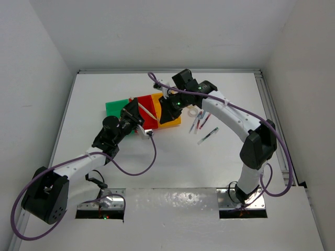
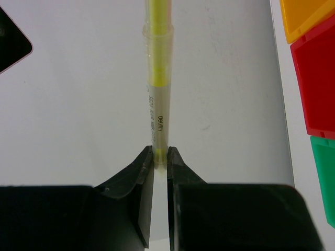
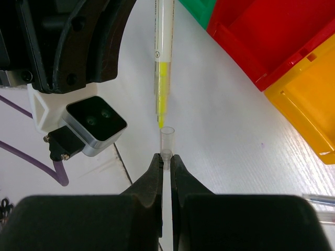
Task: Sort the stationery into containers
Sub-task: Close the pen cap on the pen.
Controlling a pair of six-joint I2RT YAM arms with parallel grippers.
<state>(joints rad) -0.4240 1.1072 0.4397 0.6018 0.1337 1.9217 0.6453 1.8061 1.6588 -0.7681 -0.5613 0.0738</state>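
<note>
My left gripper [image 2: 160, 157] is shut on the back end of a clear pen with a yellow core [image 2: 157, 78], holding it high above the red bin. My right gripper [image 3: 166, 157] is shut on a small clear cap [image 3: 167, 141], whose open mouth sits just under the pen's yellow tip [image 3: 163, 47]. From above, the two grippers [image 1: 137, 111] [image 1: 161, 114] face each other over the red bin [image 1: 148, 121], with the pen [image 1: 148, 111] between them. The green bin [image 1: 116, 109], the red bin and the yellow bin [image 1: 175, 123] stand joined in a row.
Several thin pens [image 1: 198, 121] [image 1: 208, 136] and a pale tape ring [image 1: 192, 112] lie on the table right of the yellow bin. Another clear pen [image 3: 319, 201] shows at the right wrist view's lower right edge. The left wrist camera housing [image 3: 94, 125] hangs close to my right fingers.
</note>
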